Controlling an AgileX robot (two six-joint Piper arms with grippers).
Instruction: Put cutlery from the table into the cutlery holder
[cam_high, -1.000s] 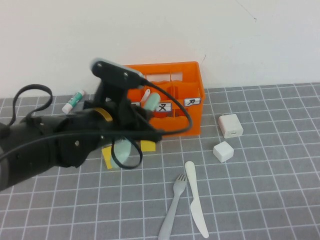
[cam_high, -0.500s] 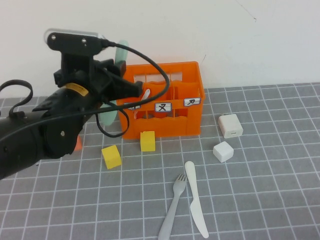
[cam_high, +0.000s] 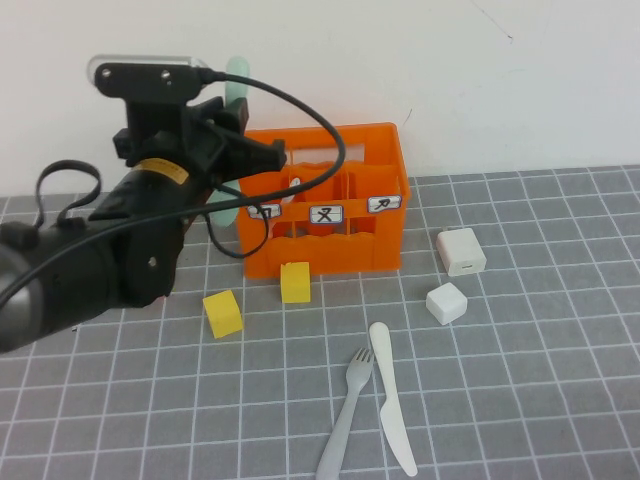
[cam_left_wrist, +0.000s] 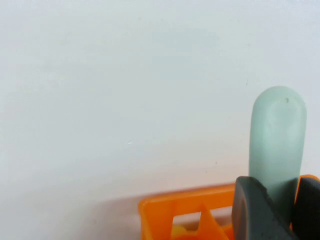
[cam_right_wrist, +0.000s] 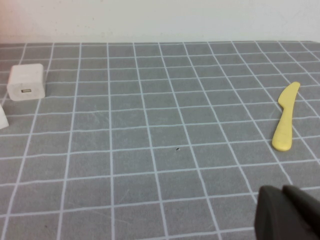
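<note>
Holding the mint green spoon (cam_left_wrist: 276, 145) upright, my left gripper (cam_left_wrist: 272, 210) has its dark fingers (cam_left_wrist: 252, 210) pressed against the handle on both sides, the rounded handle end rising above them against the white wall. In the high view my left gripper (cam_high: 240, 150) sits raised over the left end of the cutlery holder (cam_high: 330, 205), and the mint green spoon (cam_high: 236, 78) pokes up just right of my wrist camera. Below and just ahead of my fingers lies the orange rim of the cutlery holder (cam_left_wrist: 187, 207). On the table (cam_high: 540, 380), two yellow cubes (cam_high: 223, 313) rest in front of the holder, one touching its front wall. Further toward me and to my right lie the grey fork (cam_high: 347, 410) and the cream-white knife (cam_high: 392, 398), side by side, nearly touching. Two white blocks (cam_high: 461, 251) sit right of the holder. My right gripper (cam_right_wrist: 287, 212) hangs low over bare table, well apart from the holder; only its dark tips show, and they are closed. A yellow knife (cam_right_wrist: 285, 124) lies ahead of it.
</note>
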